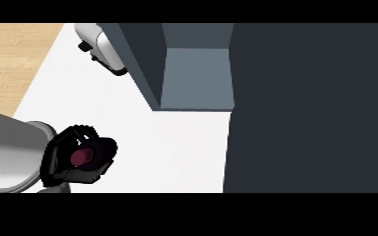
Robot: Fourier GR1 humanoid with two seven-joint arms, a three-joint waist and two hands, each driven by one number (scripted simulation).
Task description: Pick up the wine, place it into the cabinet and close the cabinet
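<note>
One hand (57, 156) is seen at the lower left of the head view, entering on a grey forearm (16, 155) from the left edge; by its side it is taken as the left hand. Its black fingers (74, 130) are curled round the wine (81, 155), which is seen as a dark red round top with part of its dark body inside the grasp. Much of the bottle is hidden by the hand, so its tilt cannot be told. The wine is held over the white counter (170, 145), at the lower left, well apart from the cabinet (144, 60).

The cabinet is seen at the upper middle, dark grey outside. Its open compartment (196, 77) is shown as a lighter grey-blue recess, bounded on the left by a dark side wall. Nothing can be made out inside the recess. A broad dark panel (303, 105) fills the right side of the view from top to bottom, its left edge meeting the recess; whether it is the door or another cabinet face cannot be told.

A white and grey object (102, 45) with black parts is seen at the upper left, just beside the cabinet's left wall; its kind cannot be told. A strip of wooden floor (26, 47) is visible beyond the counter's left edge.
</note>
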